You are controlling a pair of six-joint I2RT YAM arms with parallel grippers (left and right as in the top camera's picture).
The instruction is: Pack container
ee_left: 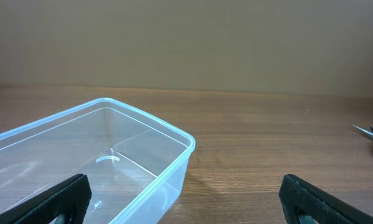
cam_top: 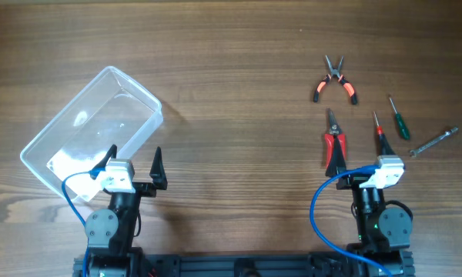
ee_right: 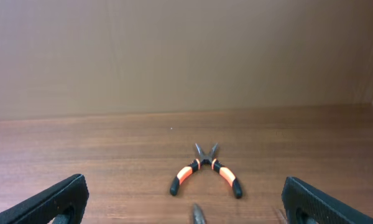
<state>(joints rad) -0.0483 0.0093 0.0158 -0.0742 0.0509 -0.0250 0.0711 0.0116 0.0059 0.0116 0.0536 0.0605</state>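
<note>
Two released end effectors, left end effector (cam_top: 135, 158) just beside container (cam_top: 92, 123), right end effector (cam_top: 362, 159) well apart

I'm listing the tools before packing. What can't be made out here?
1. Red-handled pliers: overhead, handle ends under the right gripper; right wrist view, all but the tip cut off by the bottom edge.
2. Silver wrench: right wrist view, out of frame.
3. Container: left wrist view, near end cut off by the bottom edge.

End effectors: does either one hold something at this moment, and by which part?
Nothing is held. The left end effector and the right end effector are both open, with nothing between their fingers.
</note>
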